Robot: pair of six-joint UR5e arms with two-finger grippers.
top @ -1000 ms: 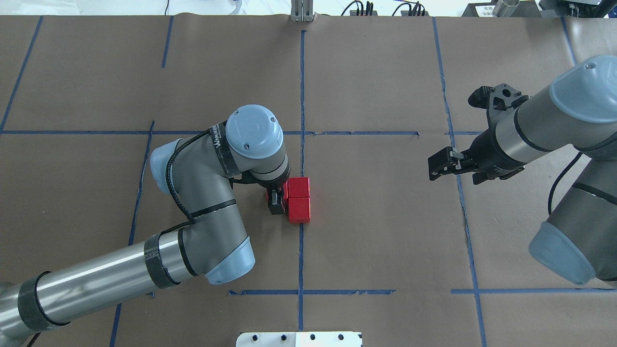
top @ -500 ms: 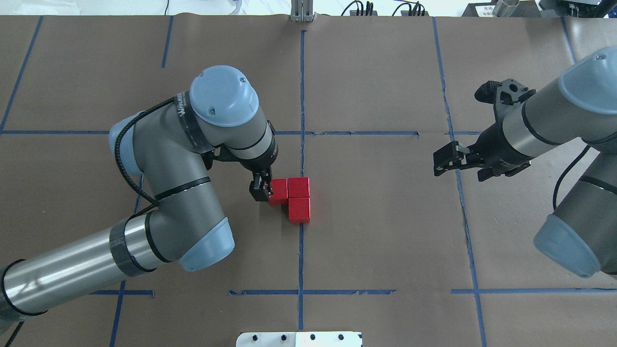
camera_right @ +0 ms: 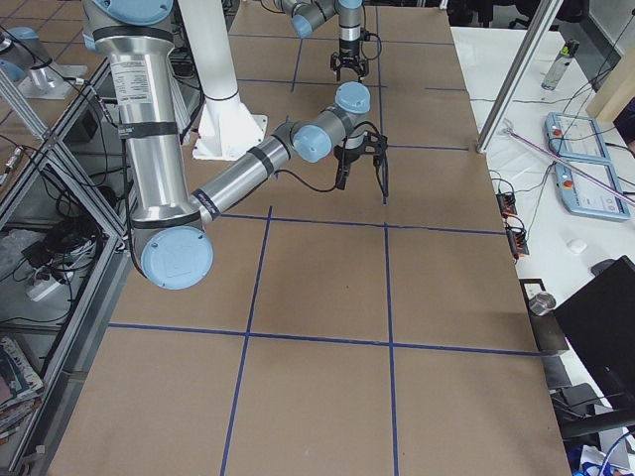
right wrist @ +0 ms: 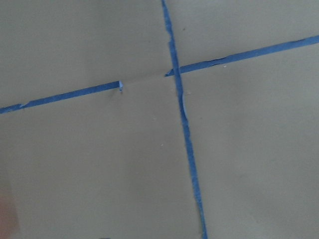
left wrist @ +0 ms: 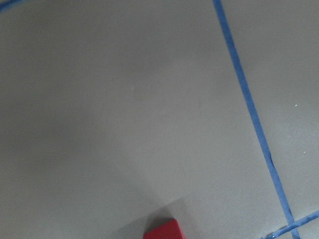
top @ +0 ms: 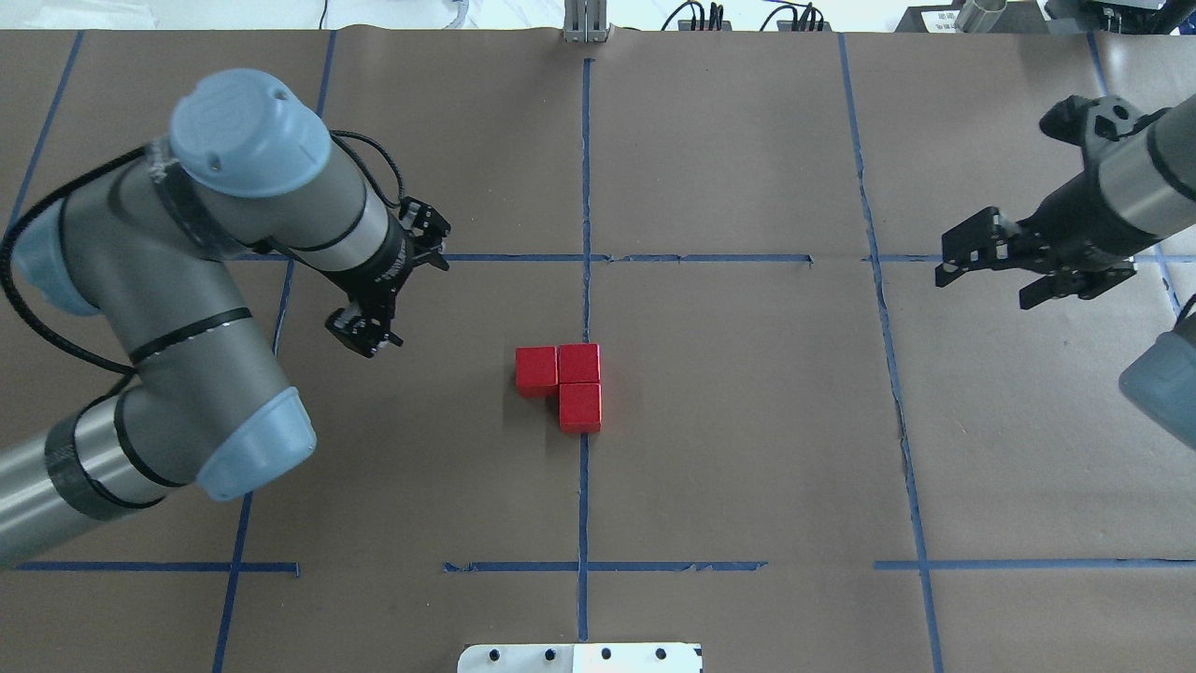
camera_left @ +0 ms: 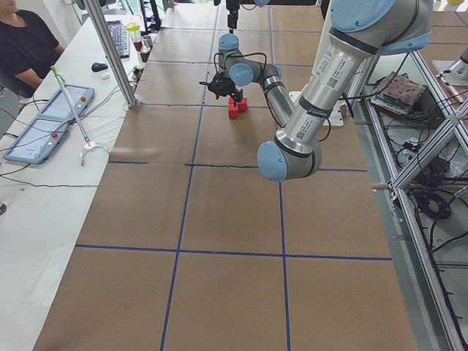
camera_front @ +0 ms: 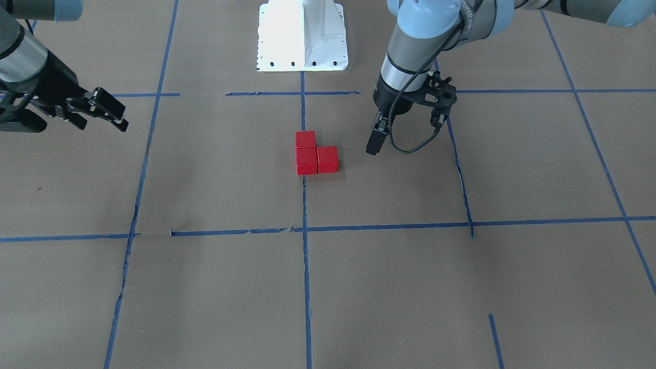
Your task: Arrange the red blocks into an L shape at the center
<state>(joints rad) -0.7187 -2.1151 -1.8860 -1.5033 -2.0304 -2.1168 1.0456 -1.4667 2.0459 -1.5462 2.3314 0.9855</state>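
Left claw (top: pixel 364 336) has backed off the red blocks (top: pixel 578 365), parted and empty; right claw (top: pixel 946 260) likewise, arm cropped.

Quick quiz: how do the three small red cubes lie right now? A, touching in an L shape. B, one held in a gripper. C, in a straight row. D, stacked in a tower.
A: the three small red cubes lie flat, touching in an L at the blue tape line.
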